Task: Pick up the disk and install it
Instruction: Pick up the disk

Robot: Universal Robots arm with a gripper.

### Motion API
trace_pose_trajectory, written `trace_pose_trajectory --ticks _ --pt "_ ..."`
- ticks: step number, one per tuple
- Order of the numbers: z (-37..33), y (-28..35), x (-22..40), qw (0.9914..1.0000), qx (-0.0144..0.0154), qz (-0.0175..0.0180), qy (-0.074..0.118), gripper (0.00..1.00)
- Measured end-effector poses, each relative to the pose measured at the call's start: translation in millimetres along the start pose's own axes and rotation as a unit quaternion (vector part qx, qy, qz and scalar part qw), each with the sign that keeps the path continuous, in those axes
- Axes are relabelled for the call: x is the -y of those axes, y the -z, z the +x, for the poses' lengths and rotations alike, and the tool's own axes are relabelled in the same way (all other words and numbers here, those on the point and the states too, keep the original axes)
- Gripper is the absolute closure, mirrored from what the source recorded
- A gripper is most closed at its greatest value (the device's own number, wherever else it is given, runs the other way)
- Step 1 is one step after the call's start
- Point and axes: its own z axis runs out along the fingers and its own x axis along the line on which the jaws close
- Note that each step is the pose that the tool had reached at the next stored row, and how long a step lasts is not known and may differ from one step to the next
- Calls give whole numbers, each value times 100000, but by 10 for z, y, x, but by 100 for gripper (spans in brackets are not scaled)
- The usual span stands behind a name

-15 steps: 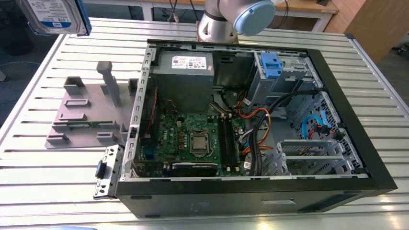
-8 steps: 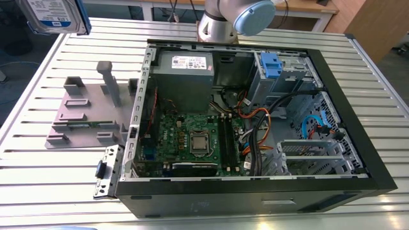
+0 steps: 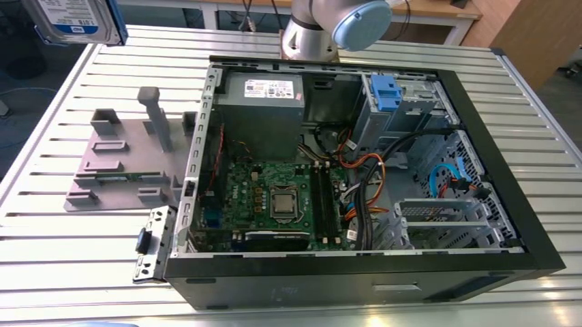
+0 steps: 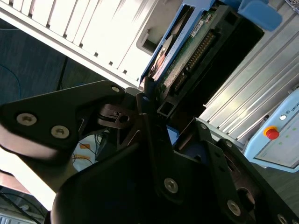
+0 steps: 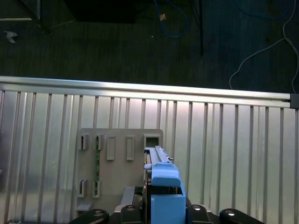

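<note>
The end effector (image 4: pixel 148 100) is closed tight on the disk (image 4: pixel 184 53). The disk hangs in the air over the surface (image 3: pixel 54 272), near its far corner on the exterior view's left.

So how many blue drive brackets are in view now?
2. One frames the disk in the gripper, at the exterior view's upper left; the other blue bracket sits in the drive bay of the open computer case. More could be hidden inside.
</note>
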Motion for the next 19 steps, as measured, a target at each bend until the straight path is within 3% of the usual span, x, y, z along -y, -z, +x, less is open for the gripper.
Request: trace_pose_trajectory --ticks 19 --pt "-2 55 -3 100000 -172 -8 -9 63"
